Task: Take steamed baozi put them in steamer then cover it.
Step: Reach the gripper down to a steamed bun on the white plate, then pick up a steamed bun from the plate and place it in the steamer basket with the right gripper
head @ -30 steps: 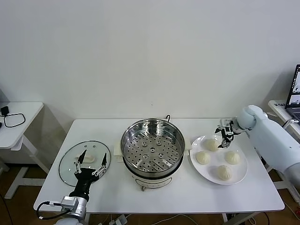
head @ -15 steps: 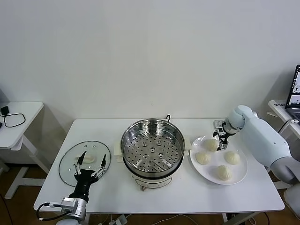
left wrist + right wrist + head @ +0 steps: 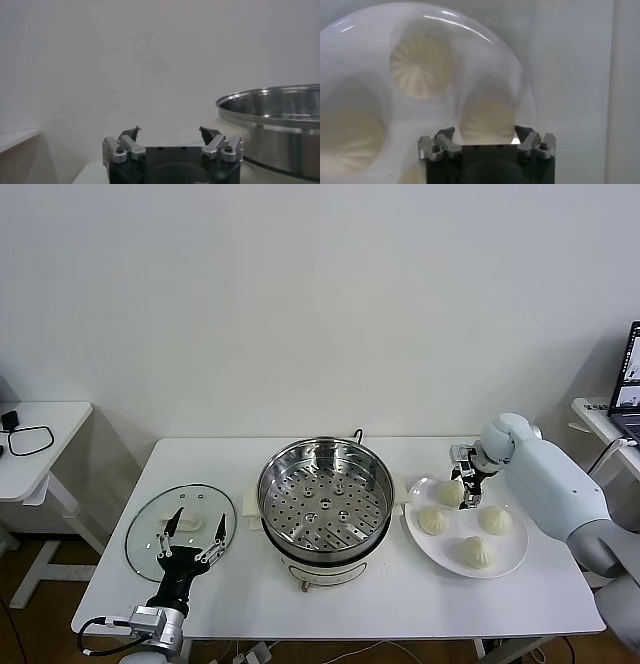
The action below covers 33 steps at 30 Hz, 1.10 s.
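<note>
Lab or office: bare white wall [image 3: 320, 294], white desks [image 3: 340, 584], laptop [image 3: 630, 379], cables [image 3: 30, 441].

Bright, even light; right wrist view blurred close up

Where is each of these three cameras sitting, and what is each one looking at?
Head view: from the robot's head, down at the table; both arms show.
Left wrist view: on the left arm, facing the steamer side-on; the open left gripper shows.
Right wrist view: on the right arm, down at the plate of baozi; the right gripper shows.
Shared: head and left wrist views both show the steamer.
</note>
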Available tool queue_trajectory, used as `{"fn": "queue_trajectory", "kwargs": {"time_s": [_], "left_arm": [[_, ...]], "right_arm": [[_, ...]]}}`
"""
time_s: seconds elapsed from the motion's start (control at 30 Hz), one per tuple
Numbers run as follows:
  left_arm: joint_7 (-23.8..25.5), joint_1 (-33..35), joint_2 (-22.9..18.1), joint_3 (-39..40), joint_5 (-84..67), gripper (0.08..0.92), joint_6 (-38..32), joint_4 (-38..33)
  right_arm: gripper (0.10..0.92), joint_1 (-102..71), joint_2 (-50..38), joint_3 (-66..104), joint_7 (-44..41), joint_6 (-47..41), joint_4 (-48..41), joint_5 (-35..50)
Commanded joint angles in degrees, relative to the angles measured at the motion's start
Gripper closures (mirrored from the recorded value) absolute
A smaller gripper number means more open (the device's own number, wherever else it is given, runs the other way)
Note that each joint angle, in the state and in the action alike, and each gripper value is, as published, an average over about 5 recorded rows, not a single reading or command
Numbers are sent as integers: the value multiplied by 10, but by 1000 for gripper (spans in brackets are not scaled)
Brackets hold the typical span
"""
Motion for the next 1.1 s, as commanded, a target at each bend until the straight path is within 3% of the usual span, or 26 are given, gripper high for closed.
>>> {"fn": "queue_trajectory", "kwargs": {"time_s": [0.03,0.2,0.5,0.8,1.1], "left_arm": [[0,0,0,1,0,177,-1,0],[0,0,0,1,0,177,-1,0],[1,1,0,0,0,177,-1,1],[0,5,2,2,0,177,1,-7],[-2,11,2,-3,1,177,3,-14]], "right_arm": [[229,0,2,1,3,1,0,-3],[304,0,2,0,6,1,0,-4],[313,5,-26,-20,6,3,39,24],[317,109,-171,-150,-22,19,239,185],[321,319,-216,-297,-100,167,389,258]]}}
